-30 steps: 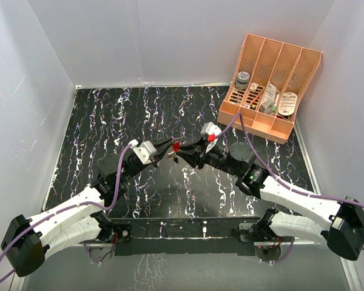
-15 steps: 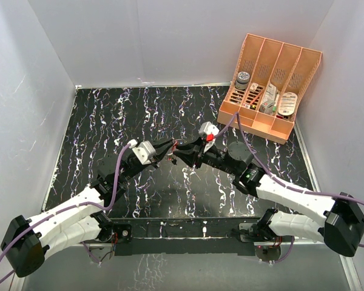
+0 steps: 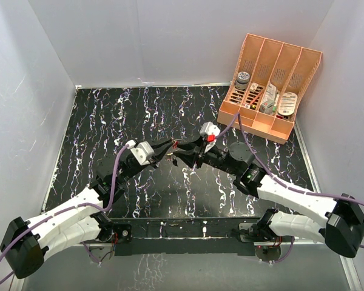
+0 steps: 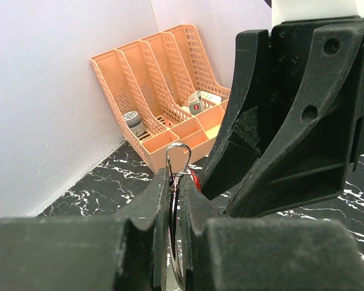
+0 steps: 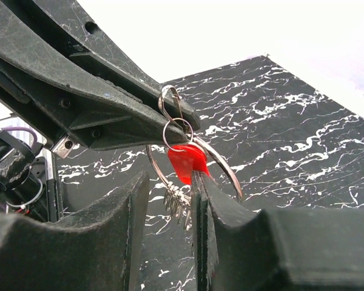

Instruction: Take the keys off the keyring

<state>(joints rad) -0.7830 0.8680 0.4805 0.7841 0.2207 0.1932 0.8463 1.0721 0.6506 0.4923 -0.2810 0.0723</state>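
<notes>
Above the middle of the table my left gripper [image 3: 168, 147] is shut on the keyring [image 5: 219, 158], a thin silvery circle held edge-on between its fingers [image 4: 197, 206]. Two small wire loops [image 5: 170, 100] stick up past the fingertips. The keys [image 5: 181, 203] hang bunched from the ring, beside a small red piece [image 5: 187, 159]. My right gripper [image 5: 170, 177] faces the left one tip to tip and is open. The keys hang in the gap between its jaws, and the red piece lies against its right finger [image 5: 201, 200]. In the top view the keys show between the two grippers' fingertips.
An orange organiser [image 3: 255, 124] with several slots holding small items stands at the back right corner, and shows in the left wrist view [image 4: 170, 140] too. White walls close in the black marbled table [image 3: 109, 115]. Purple cables run along both arms.
My right gripper has shifted slightly left toward the left gripper and its jaws have widened. The red piece shows less from above. The left gripper stays shut on the keyring.
</notes>
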